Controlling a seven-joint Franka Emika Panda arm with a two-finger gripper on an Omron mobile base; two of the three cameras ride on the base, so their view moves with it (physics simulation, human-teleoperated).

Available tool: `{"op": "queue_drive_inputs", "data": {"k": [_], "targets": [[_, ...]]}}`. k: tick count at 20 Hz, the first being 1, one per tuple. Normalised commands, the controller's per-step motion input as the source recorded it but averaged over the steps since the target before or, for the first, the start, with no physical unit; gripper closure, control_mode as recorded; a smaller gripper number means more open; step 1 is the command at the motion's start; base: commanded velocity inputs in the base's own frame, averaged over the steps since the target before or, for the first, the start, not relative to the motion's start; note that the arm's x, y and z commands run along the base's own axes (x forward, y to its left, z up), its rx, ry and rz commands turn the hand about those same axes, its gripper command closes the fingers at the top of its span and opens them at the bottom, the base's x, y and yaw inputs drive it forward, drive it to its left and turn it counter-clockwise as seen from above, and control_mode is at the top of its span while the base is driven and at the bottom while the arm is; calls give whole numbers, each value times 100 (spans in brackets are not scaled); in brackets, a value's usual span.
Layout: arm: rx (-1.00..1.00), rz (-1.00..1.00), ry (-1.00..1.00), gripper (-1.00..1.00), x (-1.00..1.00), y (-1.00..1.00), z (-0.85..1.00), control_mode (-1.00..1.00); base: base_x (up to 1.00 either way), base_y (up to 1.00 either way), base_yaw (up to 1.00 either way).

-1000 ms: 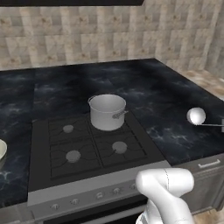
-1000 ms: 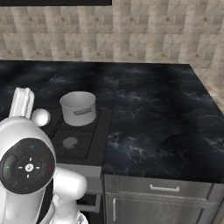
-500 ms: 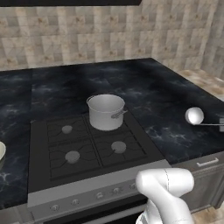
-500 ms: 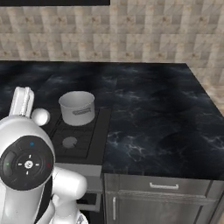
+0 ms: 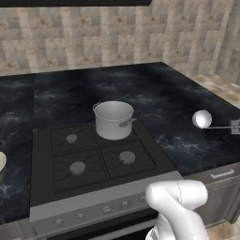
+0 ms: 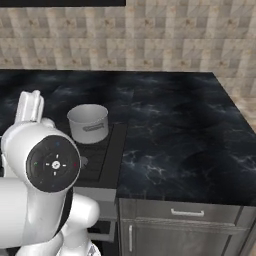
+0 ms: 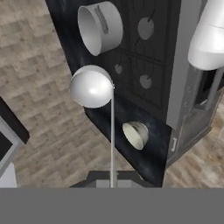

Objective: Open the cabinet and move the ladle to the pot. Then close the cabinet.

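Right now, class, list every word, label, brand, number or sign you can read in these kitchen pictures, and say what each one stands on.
None: no readable text anywhere.
The pot, the ladle, the stove and the counter carry no words or numbers.
The stove's front knobs are too small to show any marks.
The small coloured dots on the robot's round joint cap are not letters.
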Motion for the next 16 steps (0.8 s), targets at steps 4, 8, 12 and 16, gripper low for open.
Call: {"op": "queue_drive_inputs", "data": {"k": [4,8,12,16], "targets": [[0,18,0,100,18,0,5,-100,0,0,0],[0,18,0,100,29,8,2,-100,0,0,0],[0,20,0,100,51,22,0,-100,0,0,0],[-5,8,0,100,58,36,0,-100,0,0,0]]}}
